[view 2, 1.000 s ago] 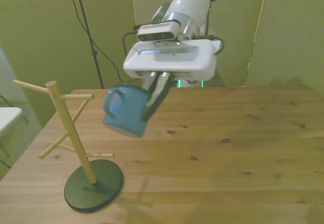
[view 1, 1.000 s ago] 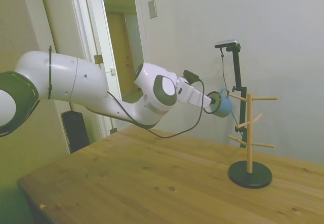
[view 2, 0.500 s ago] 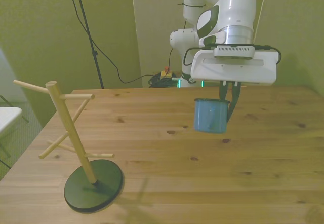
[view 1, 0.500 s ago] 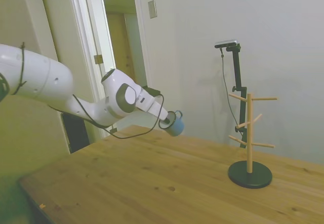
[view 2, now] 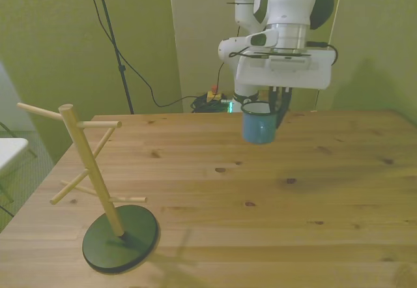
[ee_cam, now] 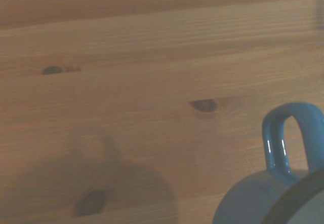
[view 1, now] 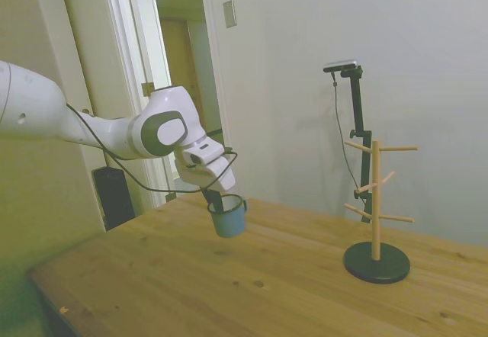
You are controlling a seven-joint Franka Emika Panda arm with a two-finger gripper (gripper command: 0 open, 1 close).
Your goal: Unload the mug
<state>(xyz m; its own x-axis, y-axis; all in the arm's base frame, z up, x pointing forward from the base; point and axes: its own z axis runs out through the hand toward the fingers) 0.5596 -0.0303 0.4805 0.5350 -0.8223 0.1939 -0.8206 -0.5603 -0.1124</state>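
Two-finger gripper pinching rim of small light-blue enamel mug, upright above wooden table. Risks tipping or clattering if released while hanging clear.

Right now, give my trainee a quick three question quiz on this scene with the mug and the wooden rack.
1. True or false: the mug hangs on a peg of the mug tree.
2. The gripper holds the mug: A by its rim, opening up; B by its handle, opening down; C not at all.
3. In the front view, the mug tree stands toward which side of the table?

Key: 1 false, the gripper holds it above the table. 2 A. 3 the front view's left.
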